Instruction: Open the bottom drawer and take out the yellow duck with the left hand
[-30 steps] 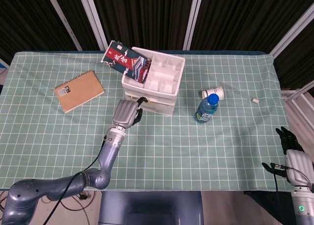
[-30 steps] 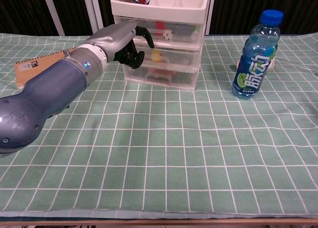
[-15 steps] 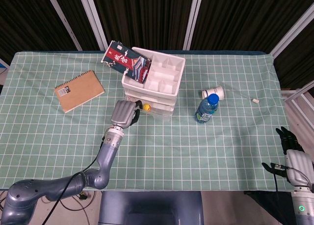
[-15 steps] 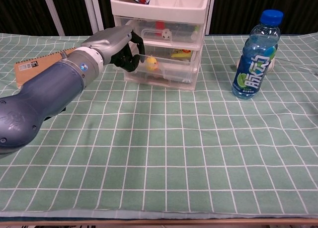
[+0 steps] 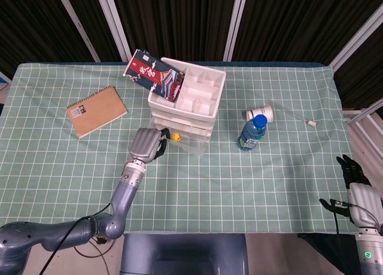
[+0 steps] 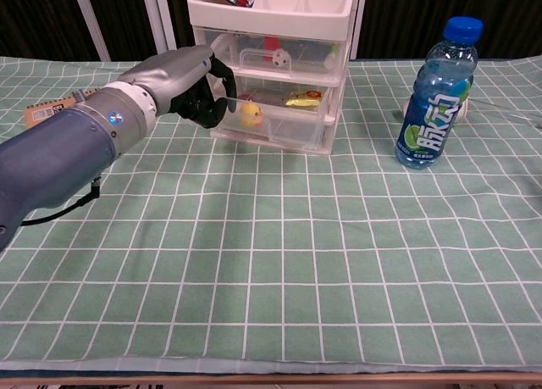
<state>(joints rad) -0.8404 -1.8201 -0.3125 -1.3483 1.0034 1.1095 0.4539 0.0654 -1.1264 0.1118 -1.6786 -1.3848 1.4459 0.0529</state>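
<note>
chest view: left robot hand [image 6: 188,86] curled on the bottom drawer [image 6: 275,126] front. drawer partly out. pull straight, then release before reaching the yellow duck [image 6: 251,113].

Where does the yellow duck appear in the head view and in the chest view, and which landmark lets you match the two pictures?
Head view: the yellow duck sits just left of centre, in the pulled-out drawer below the white organizer, right of the left hand.
Chest view: the yellow duck is upper left of centre, inside the clear drawer beside the left hand.
Shared landmark: the blue-capped bottle stands to the right of the drawers.
</note>
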